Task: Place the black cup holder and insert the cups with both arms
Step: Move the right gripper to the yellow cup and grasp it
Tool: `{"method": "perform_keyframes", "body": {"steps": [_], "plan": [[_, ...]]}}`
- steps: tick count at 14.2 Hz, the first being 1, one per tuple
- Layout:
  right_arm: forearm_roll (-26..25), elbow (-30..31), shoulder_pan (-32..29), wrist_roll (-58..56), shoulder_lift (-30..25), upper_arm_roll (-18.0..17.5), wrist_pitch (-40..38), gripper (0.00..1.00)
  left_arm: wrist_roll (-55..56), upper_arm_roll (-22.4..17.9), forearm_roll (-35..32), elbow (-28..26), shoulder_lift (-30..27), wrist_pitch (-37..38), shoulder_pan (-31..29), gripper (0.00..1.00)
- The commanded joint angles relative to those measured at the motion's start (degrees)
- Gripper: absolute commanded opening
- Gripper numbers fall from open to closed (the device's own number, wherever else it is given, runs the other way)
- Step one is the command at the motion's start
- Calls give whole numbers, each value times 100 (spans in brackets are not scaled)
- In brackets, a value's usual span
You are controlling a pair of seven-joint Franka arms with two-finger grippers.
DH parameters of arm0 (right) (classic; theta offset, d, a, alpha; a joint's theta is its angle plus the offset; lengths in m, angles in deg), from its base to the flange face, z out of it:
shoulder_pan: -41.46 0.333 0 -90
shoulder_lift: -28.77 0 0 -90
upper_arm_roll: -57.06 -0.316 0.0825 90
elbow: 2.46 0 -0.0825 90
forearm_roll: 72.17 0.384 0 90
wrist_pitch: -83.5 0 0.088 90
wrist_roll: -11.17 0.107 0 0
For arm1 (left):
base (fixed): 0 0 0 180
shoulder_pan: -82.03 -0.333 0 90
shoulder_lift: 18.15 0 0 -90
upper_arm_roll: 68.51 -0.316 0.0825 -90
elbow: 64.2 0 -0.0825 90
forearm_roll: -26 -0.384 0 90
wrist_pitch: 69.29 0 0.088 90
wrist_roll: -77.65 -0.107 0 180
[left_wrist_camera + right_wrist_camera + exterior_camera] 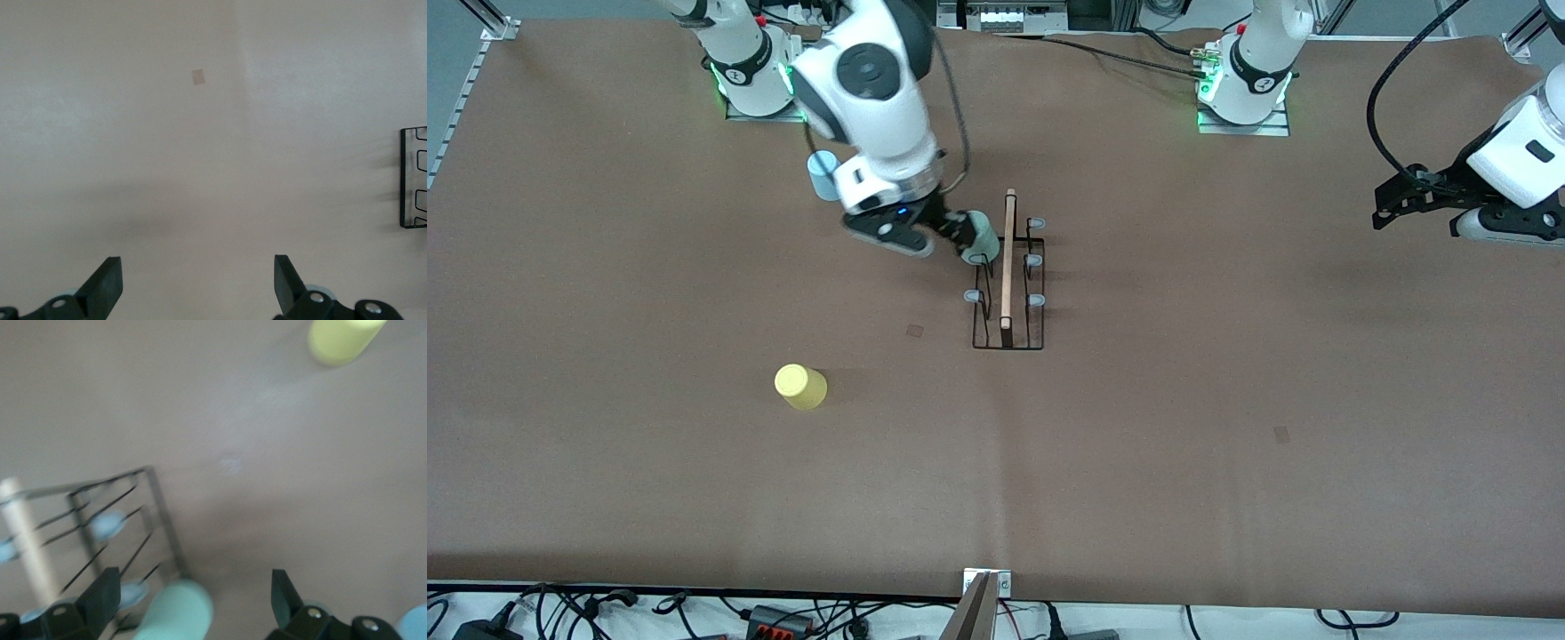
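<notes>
A brown paper-covered table (1227, 427) is being shown, where the thin black wire cup holder (1009, 302) with its light wooden rod handle (1008, 258) is standing mid-table, long axis running from the robots' bases toward the front camera. Three plastic tumblers are being counted: a pale green cup (982, 238) seated tilted on a peg, a yellow cup (800, 387) nearer the camera, and a light blue cup (822, 174) glimpsed beside the right arm. The right gripper (193, 600) is being held wide open clear of the green cup, a gap only its wrist view is revealing, while the waiting left gripper (199, 283) is hanging wide open over bare table.
</notes>
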Motion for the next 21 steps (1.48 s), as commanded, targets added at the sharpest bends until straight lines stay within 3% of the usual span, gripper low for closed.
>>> {"method": "perform_keyframes", "body": {"steps": [1, 3, 6, 8, 13, 15, 21], "plan": [[-76, 63, -959, -1645, -16, -54, -147, 100, -120, 15, 112, -93, -74, -53, -7, 100], [-41, 19, -1479, -3104, 211, 8, -24, 100, -120, 15, 112, -75, -31, -97, -7, 100], [-76, 28, -1525, -4625, 554, 534, 598, 100, -111, 15, 112, -22, -4, -88, 2, 100], [-76, 28, -1525, -5287, 774, 684, 1055, 100, -111, 15, 121, 4, 75, -132, 2, 100], [-85, 63, -1315, -5360, 1433, 921, 2321, 100, -111, 15, 112, 189, 224, -115, 46, 100], [-93, 63, -1121, -5360, 1574, 1237, 2428, 100, -111, 15, 112, 189, 233, -132, 54, 100], [-85, 72, -998, -5360, 1882, 1361, 2973, 100, -102, 24, 112, 329, 392, -132, 72, 100]]}}
